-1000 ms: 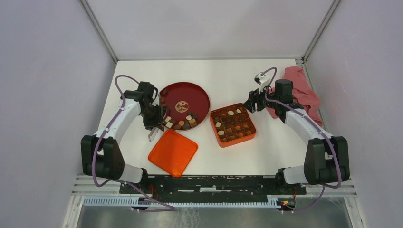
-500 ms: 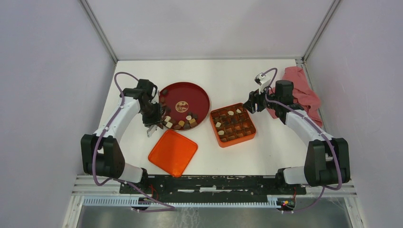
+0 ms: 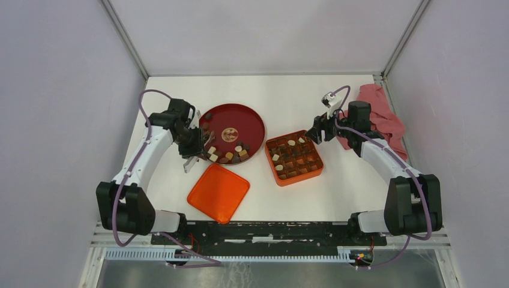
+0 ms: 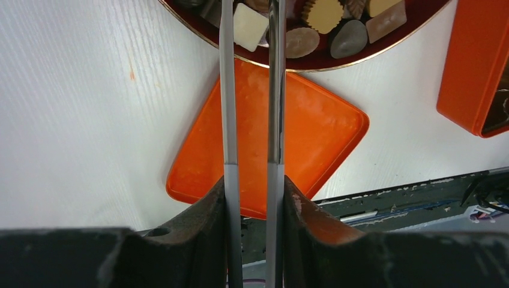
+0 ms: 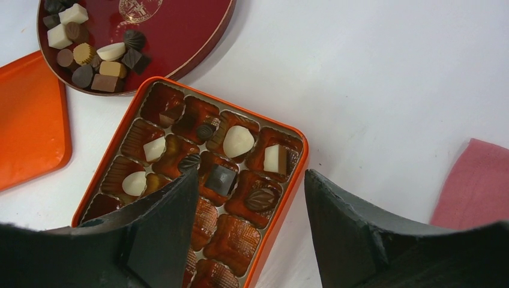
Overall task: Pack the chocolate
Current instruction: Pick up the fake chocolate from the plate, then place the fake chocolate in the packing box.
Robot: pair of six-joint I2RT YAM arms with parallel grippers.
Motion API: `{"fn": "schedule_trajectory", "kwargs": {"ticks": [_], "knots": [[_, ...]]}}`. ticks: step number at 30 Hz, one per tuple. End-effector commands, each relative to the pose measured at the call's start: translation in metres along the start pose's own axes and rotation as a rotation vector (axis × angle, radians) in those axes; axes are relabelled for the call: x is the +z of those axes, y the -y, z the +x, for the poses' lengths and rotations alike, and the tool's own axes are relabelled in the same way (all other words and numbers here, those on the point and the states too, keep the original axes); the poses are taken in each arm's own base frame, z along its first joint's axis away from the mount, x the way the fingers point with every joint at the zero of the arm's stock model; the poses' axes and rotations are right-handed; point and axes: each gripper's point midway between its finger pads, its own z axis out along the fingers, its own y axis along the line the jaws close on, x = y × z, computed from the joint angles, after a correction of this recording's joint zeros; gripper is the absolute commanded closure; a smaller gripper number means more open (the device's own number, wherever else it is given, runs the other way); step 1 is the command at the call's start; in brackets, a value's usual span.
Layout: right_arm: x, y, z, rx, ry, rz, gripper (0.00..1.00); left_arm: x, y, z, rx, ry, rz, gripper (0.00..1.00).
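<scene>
From above, the left gripper (image 3: pixel 193 158) sits at the near-left rim of the dark red plate (image 3: pixel 240 115). The loose chocolate (image 3: pixel 231 156) is heaped on the plate just beyond its tips, and an orange lid (image 3: pixel 218 192) lies just beside it on the near side. The right gripper (image 3: pixel 313 135) hangs by the far right corner of the orange box (image 3: pixel 298 179), with a pink cloth (image 3: pixel 379 111) behind it.

The left wrist view shows the two long thin arms of metal tongs a narrow gap apart, with a white cube (image 4: pixel 249 26) in that gap. The tips run out of view, so I cannot tell whether it is pinched.

The right wrist view shows wide-apart, empty jaws, with part-filled box compartments beneath and ahead of them.
</scene>
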Motion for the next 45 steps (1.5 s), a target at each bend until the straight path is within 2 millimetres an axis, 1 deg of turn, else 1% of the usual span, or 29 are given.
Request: {"fn": "schedule_trajectory", "kwargs": {"ticks": [1,5,7,8,10,12,14,16,19,24,27,32,35,37,40,42,45], "knots": [[0.001,-0.005,-0.008,-0.028,0.036,-0.039,0.27,-0.017,0.015,-0.007,0.057,0.080,0.091,0.98],[0.001,-0.006,-0.003,-0.039,0.030,-0.046,0.20,-0.020,0.033,-0.005,0.071,0.102,0.203,0.98],[0.001,-0.007,0.004,-0.053,0.019,-0.050,0.18,-0.024,0.045,-0.004,0.078,0.132,0.274,0.98],[0.002,-0.005,0.002,-0.082,0.032,-0.048,0.17,-0.025,0.051,-0.004,0.083,0.144,0.310,0.98],[0.002,-0.003,0.010,-0.119,0.018,-0.037,0.17,-0.028,0.057,-0.004,0.086,0.169,0.352,0.98],[0.001,0.005,0.018,-0.127,-0.006,0.004,0.18,-0.029,0.063,0.000,0.089,0.173,0.393,0.98],[0.002,0.018,0.023,-0.097,-0.034,0.072,0.21,-0.028,0.066,0.002,0.086,0.167,0.418,0.98],[0.004,0.025,0.029,-0.076,-0.078,0.102,0.24,-0.028,0.068,0.003,0.085,0.170,0.427,0.98],[0.015,0.032,0.037,-0.030,-0.145,0.123,0.34,-0.027,0.068,0.003,0.084,0.172,0.435,0.98],[0.035,0.035,0.032,0.043,-0.181,0.122,0.46,-0.022,0.067,0.007,0.087,0.159,0.438,0.98],[0.041,0.044,0.034,0.058,-0.204,0.177,0.49,-0.021,0.067,0.010,0.085,0.157,0.442,0.98],[0.054,0.048,0.043,0.078,-0.257,0.212,0.52,-0.024,0.070,0.008,0.087,0.165,0.451,0.98],[0.056,0.051,0.047,0.073,-0.282,0.258,0.57,-0.026,0.070,0.006,0.094,0.172,0.455,0.98],[0.055,0.058,0.048,0.062,-0.290,0.304,0.59,-0.027,0.071,0.006,0.096,0.180,0.458,0.98],[0.057,0.059,0.048,0.068,-0.285,0.313,0.62,-0.025,0.070,0.008,0.094,0.178,0.456,0.98],[0.059,0.057,0.045,0.082,-0.269,0.301,0.69,-0.024,0.070,0.010,0.091,0.173,0.458,0.98],[0.058,0.056,0.035,0.102,-0.208,0.317,0.81,-0.025,0.072,0.012,0.087,0.165,0.473,0.98]]}}
